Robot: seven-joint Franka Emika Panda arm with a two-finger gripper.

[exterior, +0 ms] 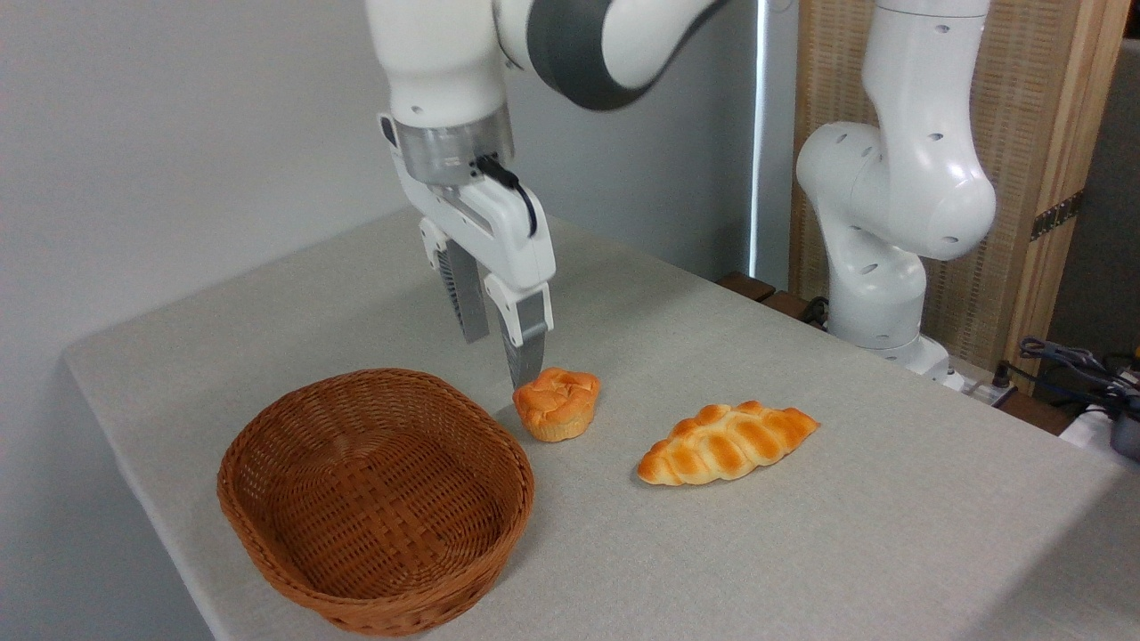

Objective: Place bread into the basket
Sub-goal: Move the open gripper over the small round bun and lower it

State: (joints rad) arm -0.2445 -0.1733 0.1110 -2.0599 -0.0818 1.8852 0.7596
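The bread (557, 403), a small round bun with an orange-golden knotted top and a paler ridged base, sits on the grey table just right of the basket. The basket (374, 499), an oval brown wicker one with low sides, stands at the front left and holds nothing. My gripper (500, 358) hangs open just above and behind the bun's left side, fingers pointing down. Its nearer fingertip (527, 374) is close to the bun's top left edge; whether it touches is unclear.
A longer braided golden loaf (726, 442) lies to the right of the bun. The arm's white base (877, 294) stands at the table's far right edge, with cables (1069, 361) beyond it. The table (802, 552) drops off at the left and front.
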